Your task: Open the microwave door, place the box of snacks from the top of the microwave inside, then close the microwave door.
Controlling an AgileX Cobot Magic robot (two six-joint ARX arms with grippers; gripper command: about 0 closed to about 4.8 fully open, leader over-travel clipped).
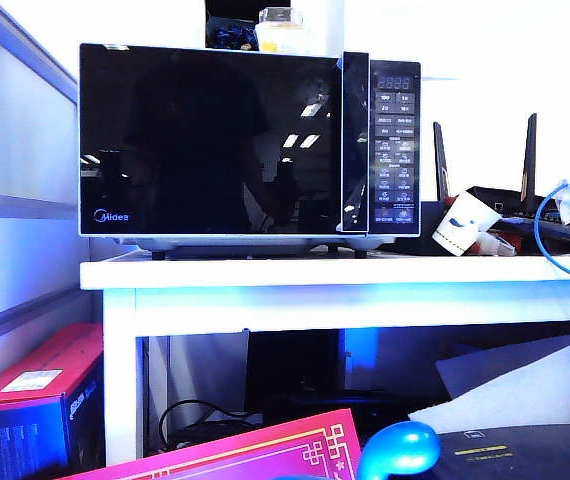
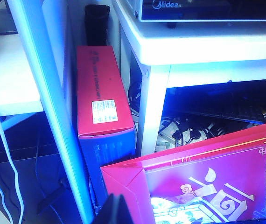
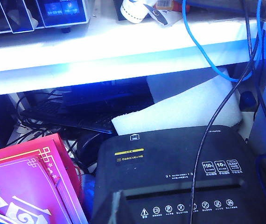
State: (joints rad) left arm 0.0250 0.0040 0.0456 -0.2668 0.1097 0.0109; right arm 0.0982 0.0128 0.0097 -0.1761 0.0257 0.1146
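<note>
While both arms hang low in front of the white table (image 1: 265, 272), the microwave (image 1: 250, 140) sits up on it with the microwave door (image 1: 210, 140) fully closed, glossy black glass reflecting the room, handle strip running down its right edge next to the button panel. The box of snacks (image 1: 281, 30) is on top of the microwave, toward the right half of the roof, just beside a dark box of blue-wrapped stuff (image 1: 231, 32) on its left. A white paper cup (image 1: 464, 224) lies tipped over on the table right of the microwave, with a blue cable (image 1: 545, 235) looping nearby. The left gripper (image 2: 113, 211) only pokes in as a dark tip at the edge of its wrist view, near a red gift bag (image 2: 207, 182) and a red box (image 2: 102, 91) on the floor, so I can't tell how its jaws stand. The right gripper (image 3: 110, 209) is clenched with nothing in it, hovering over a black shredder (image 3: 179, 172) under the table.
</note>
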